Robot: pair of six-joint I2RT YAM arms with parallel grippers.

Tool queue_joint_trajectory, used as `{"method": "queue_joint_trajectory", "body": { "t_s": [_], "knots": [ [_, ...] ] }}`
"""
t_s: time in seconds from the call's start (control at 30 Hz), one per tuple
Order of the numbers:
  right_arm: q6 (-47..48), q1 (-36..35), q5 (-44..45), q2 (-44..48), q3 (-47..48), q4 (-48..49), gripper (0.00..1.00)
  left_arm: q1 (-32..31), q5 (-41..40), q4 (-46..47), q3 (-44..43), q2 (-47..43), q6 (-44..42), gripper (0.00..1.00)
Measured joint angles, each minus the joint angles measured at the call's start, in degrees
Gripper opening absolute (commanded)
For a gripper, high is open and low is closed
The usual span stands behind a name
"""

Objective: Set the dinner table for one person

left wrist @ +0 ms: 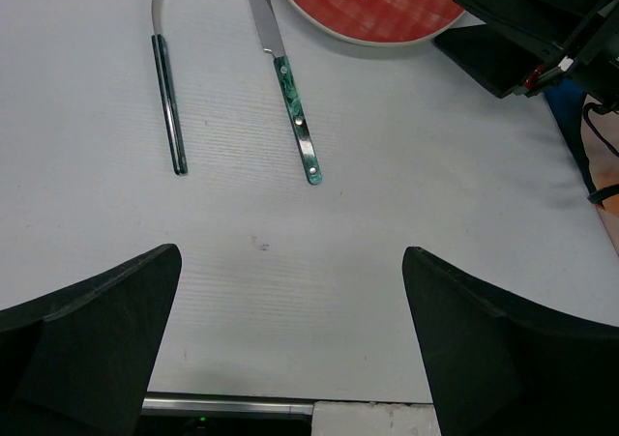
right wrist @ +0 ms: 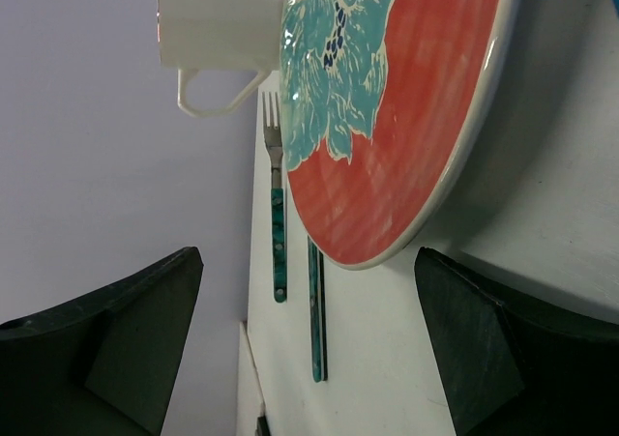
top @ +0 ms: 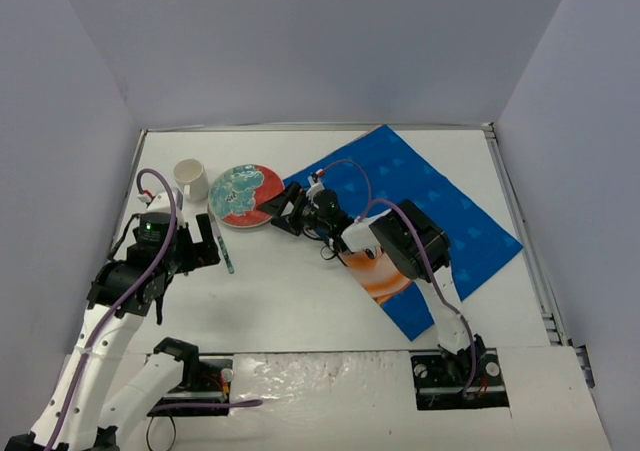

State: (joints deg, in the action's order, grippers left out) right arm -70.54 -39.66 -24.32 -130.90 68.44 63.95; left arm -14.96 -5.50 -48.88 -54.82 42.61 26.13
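I see left gripper [left wrist: 290,262] at mid-left, fingers wide apart, empty, over table [left wrist: 77,117]. Right gripper [top: 290,209] at centre, fingers spread, nothing held, just beside plate [top: 244,194].

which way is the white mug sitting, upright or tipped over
Upright: the top view shows the mug standing on the table, its round open mouth facing up.

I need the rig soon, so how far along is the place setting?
Done: little. The plate, mug, fork and knife lie together on bare dinner table, left of the blue placemat, which shows no tableware. In hand: the right tool, open, faces the plate's rim; the left tool hangs open near the knife, both empty. Left: probably moving every piece onto the placemat.
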Motion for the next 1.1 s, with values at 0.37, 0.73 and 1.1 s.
{"method": "queue_joint_trajectory", "body": {
  "t_s": [0.37, 0.73, 1.1],
  "knots": [
    [-1.0, -0.6, 6.6, 0.0, 0.8, -1.7, 0.87, -1.1, -0.1, -0.3, -0.2, 0.0, -0.1, 0.97],
    [-3.8, -1.0, 14.7, -2.2, 7.3, -8.8, 0.78, -2.0, -0.6, -1.0, -2.2, -0.3, -0.2, 0.97],
    [-4.8, -1.4, 17.5, -5.8, 11.0, -12.9, 0.12, -2.5, -0.7, -1.5, -2.2, -0.5, -0.2, 0.97]
  ]
}}
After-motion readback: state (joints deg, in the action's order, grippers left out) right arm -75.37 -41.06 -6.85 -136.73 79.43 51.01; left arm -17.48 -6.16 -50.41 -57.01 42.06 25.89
